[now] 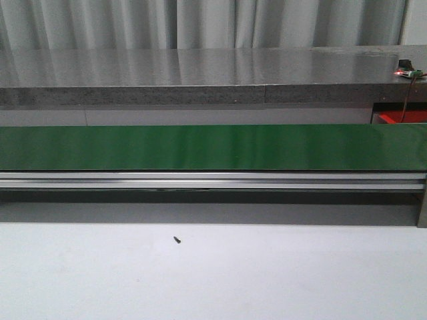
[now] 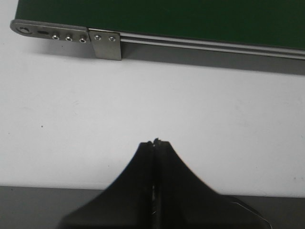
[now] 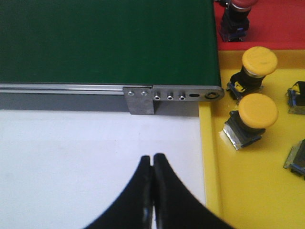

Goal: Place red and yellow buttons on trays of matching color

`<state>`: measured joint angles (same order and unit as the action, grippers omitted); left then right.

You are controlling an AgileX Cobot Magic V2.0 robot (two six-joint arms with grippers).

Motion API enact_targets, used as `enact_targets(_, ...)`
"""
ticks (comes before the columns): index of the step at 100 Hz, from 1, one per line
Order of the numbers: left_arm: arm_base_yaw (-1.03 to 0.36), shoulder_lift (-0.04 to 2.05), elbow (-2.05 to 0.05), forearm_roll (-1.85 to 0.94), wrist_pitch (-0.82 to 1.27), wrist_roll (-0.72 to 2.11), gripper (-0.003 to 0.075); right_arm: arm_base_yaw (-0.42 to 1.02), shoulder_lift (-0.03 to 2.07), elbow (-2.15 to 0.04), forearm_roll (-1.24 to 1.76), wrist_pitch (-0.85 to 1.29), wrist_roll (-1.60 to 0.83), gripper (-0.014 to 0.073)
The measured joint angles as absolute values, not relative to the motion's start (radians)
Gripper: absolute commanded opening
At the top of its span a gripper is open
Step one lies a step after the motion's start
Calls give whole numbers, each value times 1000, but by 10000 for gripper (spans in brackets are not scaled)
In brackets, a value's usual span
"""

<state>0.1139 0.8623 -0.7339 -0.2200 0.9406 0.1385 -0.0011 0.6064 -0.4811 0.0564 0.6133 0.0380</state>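
Claws at rest: left claw and right claw both pressed together, empty, each above the white bench. Beyond the right claw, at right of frame, lies the yellow tray holding yellow buttons, just beside the green conveyor belt; a red button sits on the red tray at upper right. No button on the belt is visible. Likely risk: a closed claw descending on a passing button would knock rather than grasp it.
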Motion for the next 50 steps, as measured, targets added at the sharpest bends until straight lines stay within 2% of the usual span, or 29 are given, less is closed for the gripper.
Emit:
enact_targets(30, 114, 873, -738, -190, 886, 102, -20, -1, 606, -481, 56, 613, 38, -67)
enact_targets(50, 131, 966, -816, -177, 879, 61, -20, -1, 606, -481, 56, 613, 38, -67)
